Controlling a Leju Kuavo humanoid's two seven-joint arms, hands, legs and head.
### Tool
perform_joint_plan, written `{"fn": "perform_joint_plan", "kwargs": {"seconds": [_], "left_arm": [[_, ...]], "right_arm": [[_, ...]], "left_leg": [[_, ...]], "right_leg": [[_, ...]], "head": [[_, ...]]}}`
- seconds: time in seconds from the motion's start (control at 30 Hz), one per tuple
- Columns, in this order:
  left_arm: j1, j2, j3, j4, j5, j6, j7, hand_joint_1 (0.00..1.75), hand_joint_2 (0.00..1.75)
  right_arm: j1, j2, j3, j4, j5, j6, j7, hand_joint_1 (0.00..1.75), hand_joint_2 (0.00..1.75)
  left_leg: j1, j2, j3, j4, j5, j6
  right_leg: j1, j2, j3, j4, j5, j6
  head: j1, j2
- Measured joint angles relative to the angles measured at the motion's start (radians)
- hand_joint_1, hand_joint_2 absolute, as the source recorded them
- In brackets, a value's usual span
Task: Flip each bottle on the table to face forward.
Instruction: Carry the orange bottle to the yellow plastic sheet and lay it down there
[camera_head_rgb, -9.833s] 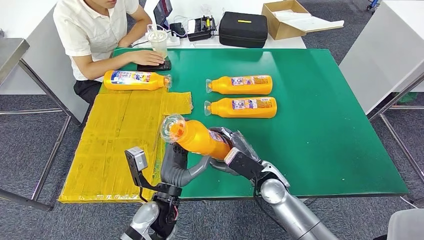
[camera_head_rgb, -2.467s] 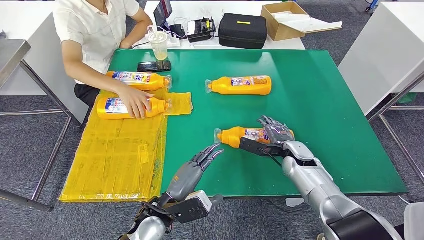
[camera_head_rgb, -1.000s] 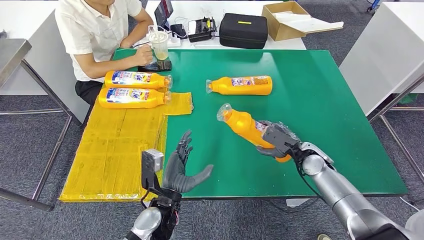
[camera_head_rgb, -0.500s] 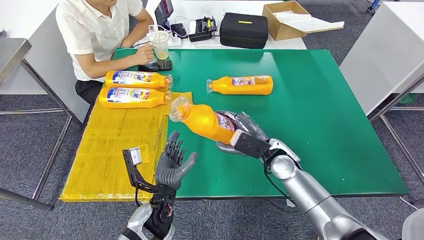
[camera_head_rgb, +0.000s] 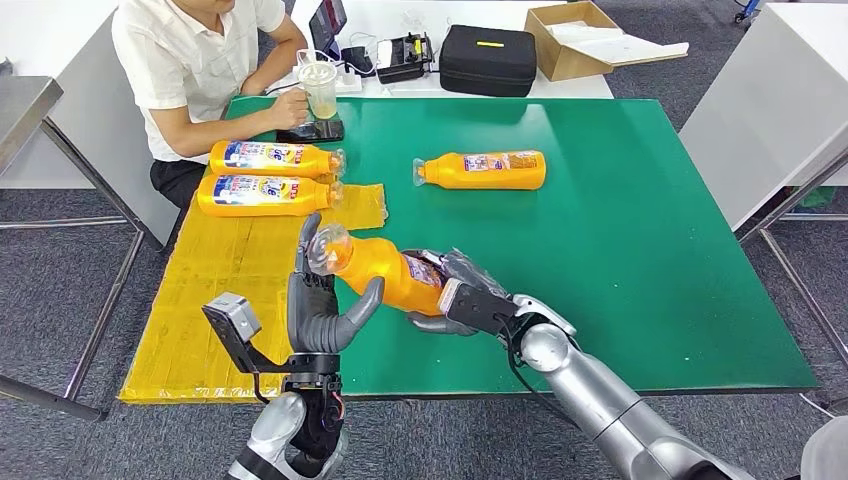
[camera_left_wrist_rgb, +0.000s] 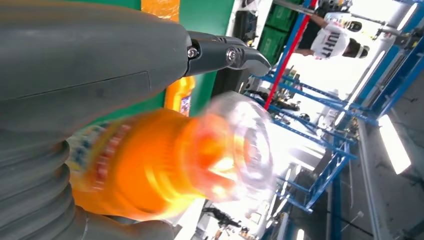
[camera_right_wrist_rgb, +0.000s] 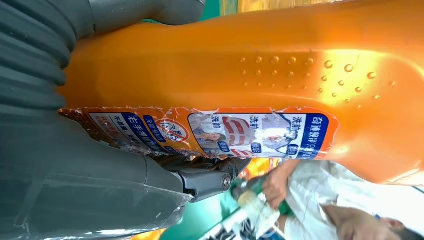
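Observation:
My right hand (camera_head_rgb: 460, 297) grips an orange bottle (camera_head_rgb: 385, 272) by its lower body and holds it tilted above the green table (camera_head_rgb: 640, 260), clear cap toward the left. The bottle's small back label (camera_right_wrist_rgb: 220, 131) faces the right wrist camera. My left hand (camera_head_rgb: 322, 300) stands upright at the bottle's neck, fingers straight behind the cap and thumb under the shoulder, not closed on it. In the left wrist view the bottle (camera_left_wrist_rgb: 165, 165) is blurred between thumb and fingers. Another orange bottle (camera_head_rgb: 482, 170) lies on the table. Two bottles (camera_head_rgb: 270, 158) (camera_head_rgb: 265, 195) lie on the yellow mat (camera_head_rgb: 230, 300), large labels up.
A person (camera_head_rgb: 190, 60) sits at the table's far left corner, holding a plastic cup (camera_head_rgb: 318, 85) over a dark phone (camera_head_rgb: 312, 131). A black case (camera_head_rgb: 487, 58) and a cardboard box (camera_head_rgb: 575, 35) stand on the white table behind. The green table's right half is bare.
My right hand has moved the bottle only a little. My left hand has risen and turned, and its fingers now stand around the bottle's neck.

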Motion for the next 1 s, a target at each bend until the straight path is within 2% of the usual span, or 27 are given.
{"fn": "perform_joint_plan", "kwargs": {"seconds": [0.13,0.33,0.67,0.87,1.0], "left_arm": [[0.000,-0.001,-0.001,-0.017,0.011,-0.008,0.010,0.00,1.75],[-0.001,0.000,-0.012,-0.006,0.121,-0.113,0.117,0.00,1.75],[-0.016,-0.001,-0.029,0.033,0.131,-0.141,0.149,0.00,1.75],[-0.035,-0.001,-0.029,0.078,0.177,-0.201,0.181,0.00,1.75],[-0.045,-0.002,-0.026,0.101,0.154,-0.187,0.151,0.00,1.75]], "right_arm": [[0.001,0.006,0.014,0.010,-0.003,0.004,0.003,1.75,1.75],[-0.003,0.012,0.038,0.025,0.002,-0.002,-0.002,1.75,1.75],[-0.026,0.026,0.062,0.035,0.006,-0.014,-0.005,1.75,1.75],[-0.037,0.033,0.069,0.035,0.006,-0.015,-0.010,1.75,1.75],[-0.041,0.039,0.071,0.033,0.005,-0.015,-0.011,1.75,1.75]], "left_leg": [[0.000,0.000,0.000,0.000,0.000,0.000],[0.000,0.000,0.000,0.000,0.000,0.000],[0.000,0.000,0.000,0.000,0.000,0.000],[0.000,0.000,-0.001,0.000,0.000,0.000],[0.000,0.000,-0.001,0.000,0.000,0.000]], "right_leg": [[0.000,0.000,0.000,0.000,0.000,0.000],[0.000,0.000,0.000,0.000,0.000,0.000],[0.000,0.000,0.000,0.000,0.000,0.000],[0.000,0.000,0.000,0.000,0.000,0.000],[0.000,0.000,0.000,0.000,0.000,0.000]], "head": [[0.000,0.000],[0.000,0.000],[0.000,0.000],[0.000,0.000],[0.000,0.000]]}}
